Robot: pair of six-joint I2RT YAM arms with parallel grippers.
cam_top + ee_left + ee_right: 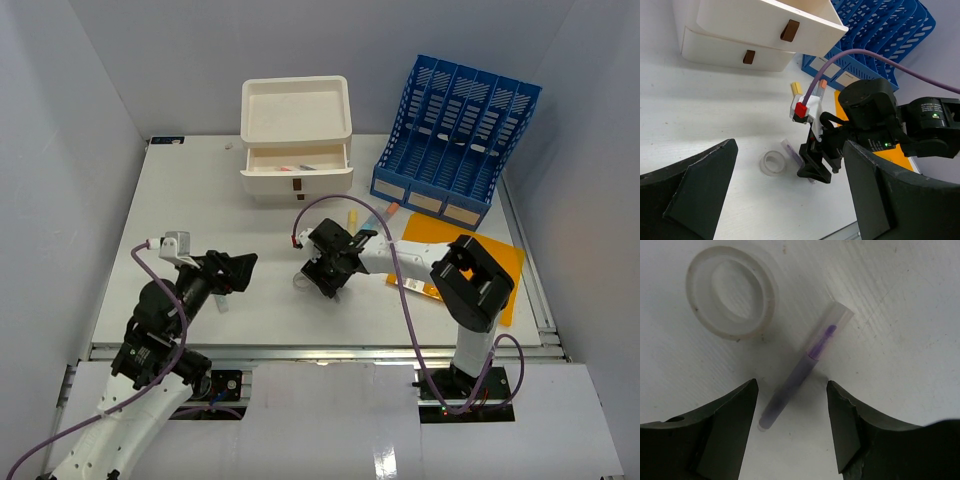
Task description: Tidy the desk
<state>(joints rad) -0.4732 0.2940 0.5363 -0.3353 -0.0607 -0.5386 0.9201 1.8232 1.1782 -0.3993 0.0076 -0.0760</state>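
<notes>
The desk (200,200) is a wide white tabletop. A purple pen (805,365) lies flat on it beside a clear tape roll (731,292). My right gripper (791,386) is open and low over the pen, with one finger on each side of its lower end and neither touching it. The left wrist view shows the same pen (790,150), roll (773,163) and right gripper (816,169). My left gripper (240,268) is open and empty, left of the right gripper (322,282) and aimed toward it.
A white drawer box (296,140) with one drawer pulled out stands at the back. A blue file rack (455,140) stands at the back right. An orange folder (500,265) lies under the right arm. A yellow item (352,215) and markers (385,212) lie before the rack.
</notes>
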